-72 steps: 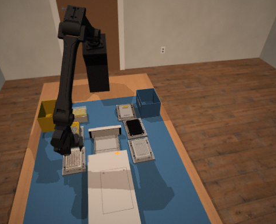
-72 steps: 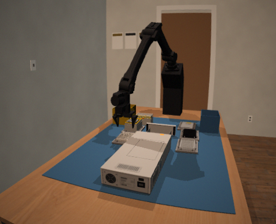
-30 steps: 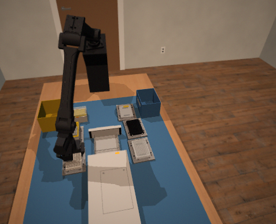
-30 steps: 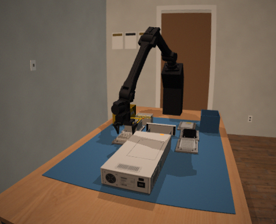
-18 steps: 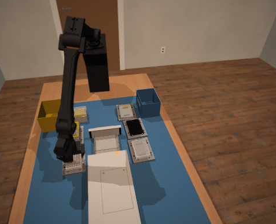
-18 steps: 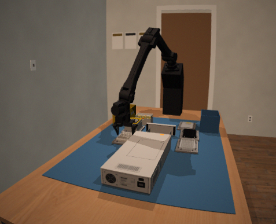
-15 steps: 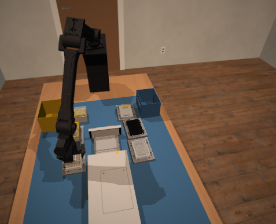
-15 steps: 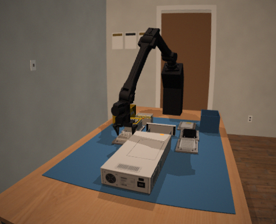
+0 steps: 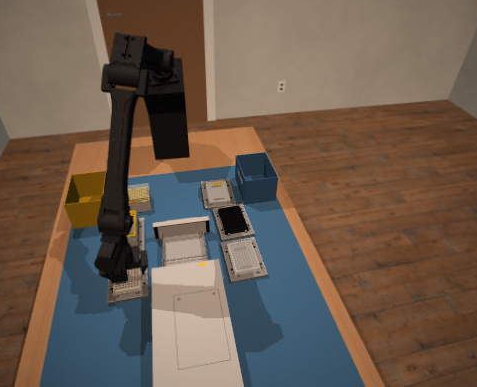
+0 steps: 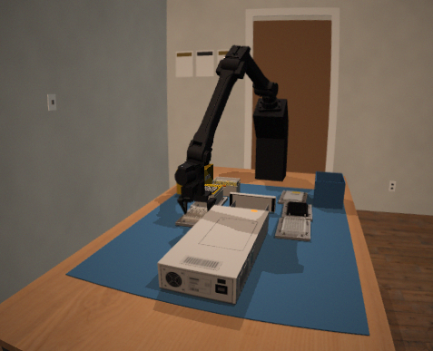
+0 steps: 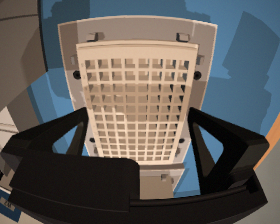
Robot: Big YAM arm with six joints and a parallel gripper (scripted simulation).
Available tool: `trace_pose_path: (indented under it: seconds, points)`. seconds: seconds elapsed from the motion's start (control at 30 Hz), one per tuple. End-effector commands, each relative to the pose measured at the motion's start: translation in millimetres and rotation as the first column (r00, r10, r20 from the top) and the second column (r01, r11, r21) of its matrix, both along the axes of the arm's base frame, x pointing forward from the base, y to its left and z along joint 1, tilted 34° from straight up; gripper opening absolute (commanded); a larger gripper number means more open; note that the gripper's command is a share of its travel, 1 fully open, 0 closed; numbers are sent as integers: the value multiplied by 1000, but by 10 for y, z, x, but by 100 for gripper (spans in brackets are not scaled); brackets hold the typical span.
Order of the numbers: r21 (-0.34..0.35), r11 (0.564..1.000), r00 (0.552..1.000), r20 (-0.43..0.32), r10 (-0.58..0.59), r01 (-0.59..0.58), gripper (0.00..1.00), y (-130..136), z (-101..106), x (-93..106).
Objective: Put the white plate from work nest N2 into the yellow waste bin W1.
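From the top view, the arm bends down over the left side of the desk (image 9: 230, 138), its gripper (image 9: 120, 273) right above the white plate (image 9: 130, 287) sitting in its grey nest (image 9: 114, 298). The yellow waste bin (image 9: 82, 200) stands upright, near, at about 11 o'clock from the plate.

The exterior view shows the gripper (image 10: 187, 204) low over that nest (image 10: 183, 222), just beside the big white instrument (image 10: 218, 248), so a straight vertical lift looks safest to avoid brushing it.

In the wrist view the jaws are spread fully wide and empty, one finger (image 11: 71, 135) on each long side of the white plate (image 11: 134, 110). The plate sits square between them. To grip well, the wrist should probably stay square to the plate's edges, sink until the pads pass the rim, then close evenly so the grey nest (image 11: 75, 37) is not dragged along.
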State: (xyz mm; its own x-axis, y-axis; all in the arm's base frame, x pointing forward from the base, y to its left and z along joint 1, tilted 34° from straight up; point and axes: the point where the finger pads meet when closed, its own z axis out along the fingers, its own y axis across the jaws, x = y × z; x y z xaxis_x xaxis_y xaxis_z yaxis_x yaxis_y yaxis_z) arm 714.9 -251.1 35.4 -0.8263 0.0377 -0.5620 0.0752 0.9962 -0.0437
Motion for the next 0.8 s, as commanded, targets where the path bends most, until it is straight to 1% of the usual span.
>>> trace_pose_path:
  seconds: [0.0, 0.77]
  points:
    - [-6, 1000, 1000, 23, -6, 6, 100, -24, 128, 66]
    - [-6, 1000, 1000, 23, -6, 6, 89, -24, 128, 66]
